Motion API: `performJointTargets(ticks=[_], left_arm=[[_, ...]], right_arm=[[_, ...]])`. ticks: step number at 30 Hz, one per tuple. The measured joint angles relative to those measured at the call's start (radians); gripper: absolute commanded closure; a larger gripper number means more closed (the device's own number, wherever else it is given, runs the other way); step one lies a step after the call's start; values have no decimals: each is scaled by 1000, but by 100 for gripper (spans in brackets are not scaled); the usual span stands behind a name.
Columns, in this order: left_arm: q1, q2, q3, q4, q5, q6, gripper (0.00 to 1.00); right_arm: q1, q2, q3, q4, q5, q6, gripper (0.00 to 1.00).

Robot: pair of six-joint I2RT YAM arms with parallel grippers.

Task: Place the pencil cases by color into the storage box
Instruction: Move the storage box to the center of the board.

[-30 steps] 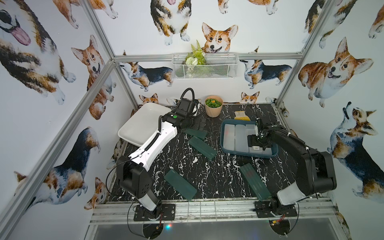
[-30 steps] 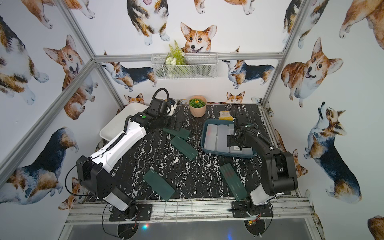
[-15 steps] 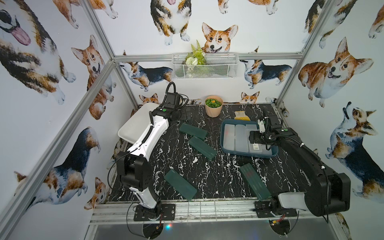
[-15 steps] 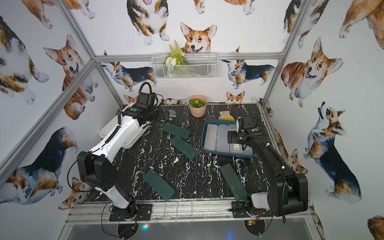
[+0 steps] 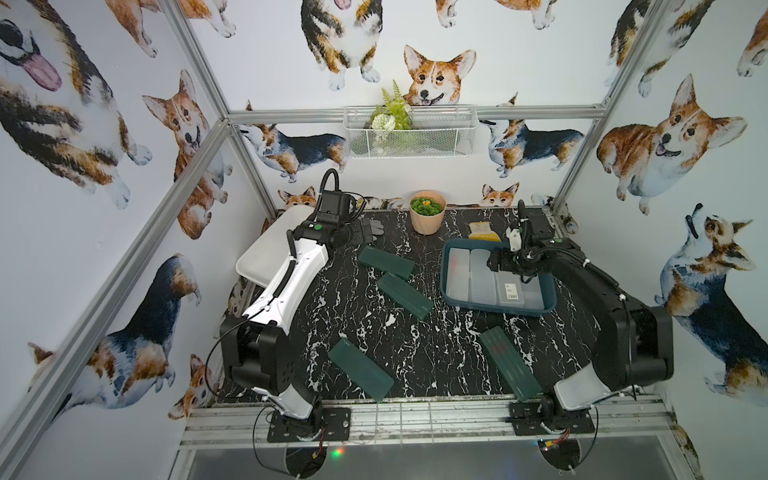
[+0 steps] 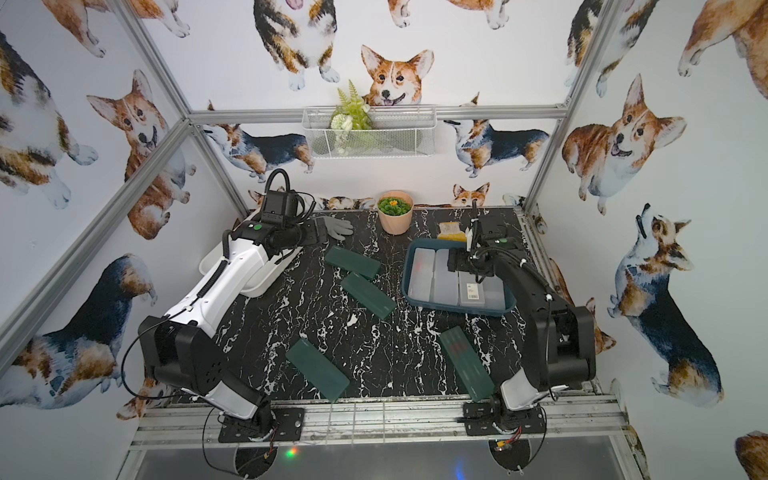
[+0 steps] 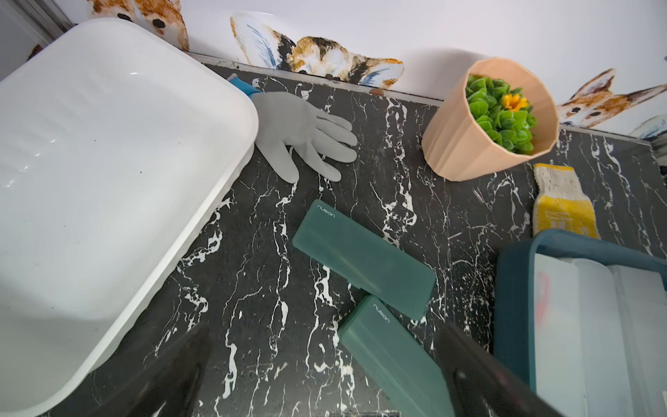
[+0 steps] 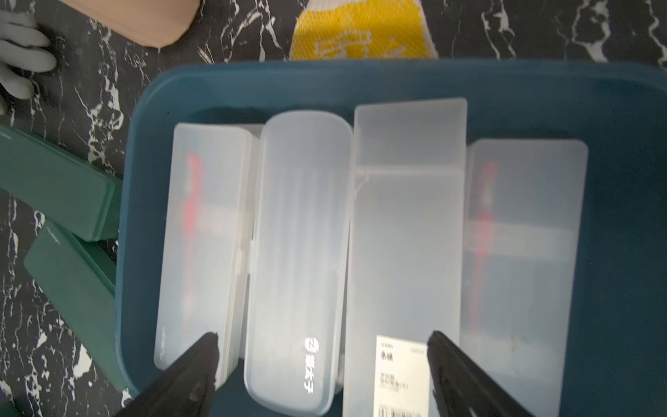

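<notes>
On the marble bench (image 5: 436,345), four frosted cases (image 8: 303,252) fill the teal tub (image 8: 620,252), four green cases (image 5: 404,289) await the white tub (image 7: 90,144); left pincer (image 7: 325,330) and right pincer (image 8: 323,335) gape empty.

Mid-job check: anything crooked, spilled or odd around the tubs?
Nothing spilled or broken. The white tub appears to hang past the table's left edge. In the teal tub the labelled clear case juts past the other clear cases. Two green cases lie askew and appear to touch corner to edge.
</notes>
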Motion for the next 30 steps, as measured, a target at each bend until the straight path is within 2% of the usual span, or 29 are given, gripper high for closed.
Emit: performJointTargets(ticks=[9, 30], left_arm=[[-27, -55, -50, -14, -25, 13, 0], [-32, -77, -23, -66, -60, 69, 0]], right_arm=[[-28, 258, 202, 26, -32, -1, 9], [-88, 553, 518, 24, -35, -28, 10]])
